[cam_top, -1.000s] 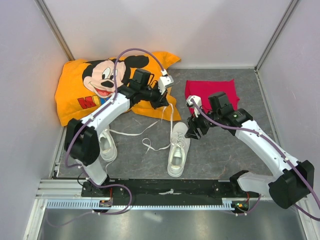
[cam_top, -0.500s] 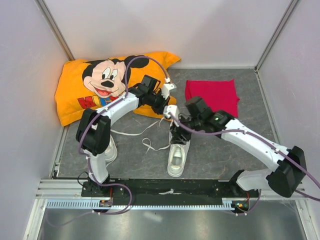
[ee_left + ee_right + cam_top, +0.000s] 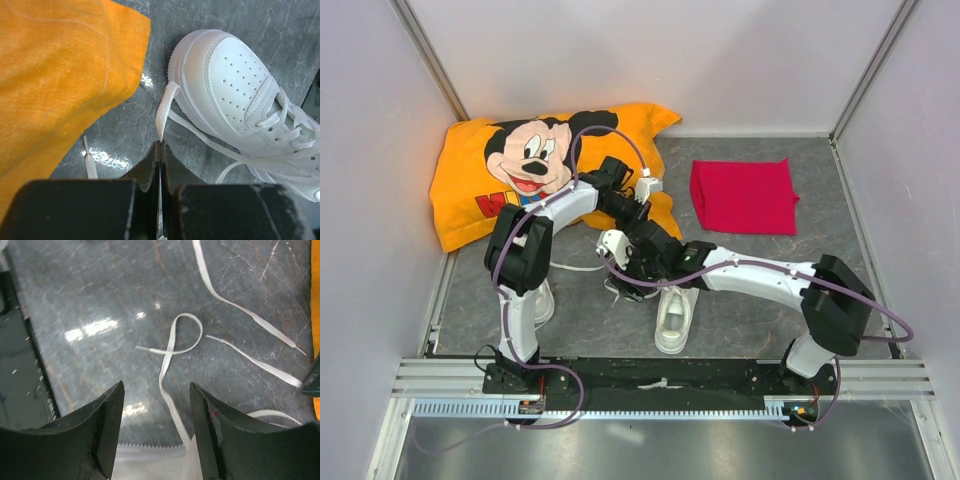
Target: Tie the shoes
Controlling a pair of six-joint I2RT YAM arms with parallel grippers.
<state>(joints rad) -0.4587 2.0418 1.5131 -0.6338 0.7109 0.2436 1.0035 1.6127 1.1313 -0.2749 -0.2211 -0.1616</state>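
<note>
1. Two grippers, two different states. My left gripper (image 3: pixel 160 150) is clenched partway along one lace (image 3: pixel 166 107), pinching it flat between closed jaws just off the toe of the shoe (image 3: pixel 235 85).
2. My right gripper (image 3: pixel 156 387) is released. Its fingers (image 3: pixel 107 430) stand apart with nothing pinched.
3. Directly under that right gripper lies the loose lace (image 3: pixel 172 347). It comes out from the shoe at the bottom of the right wrist view, runs straight out through the gap between the fingers, and curls into a small loop on the tabletop (image 3: pixel 760 280).
4. That is what the next move turns on, as I read it. The strand's long axis lies along the gap and not across it, so a straight descent and squeeze should catch it. The right arm is clearly the nearer one, and the left is already occupied.
5. The shoe (image 3: pixel 675 310) sits near the middle of the tabletop's near edge, heel toward me and toe toward the far edge, with both grippers crowded over its toe end.
6. A second shoe (image 3: pixel 542 300) stands close to the left edge, mostly hidden behind my left arm.
7. Further out, an orange cushion (image 3: pixel 520 170) fills the far left corner, its edge just beside the held lace. A red cloth (image 3: pixel 743 195) lies toward the far right, well apart from the work.
8. No knot is formed yet, so I judge the tying barely begun.
</note>
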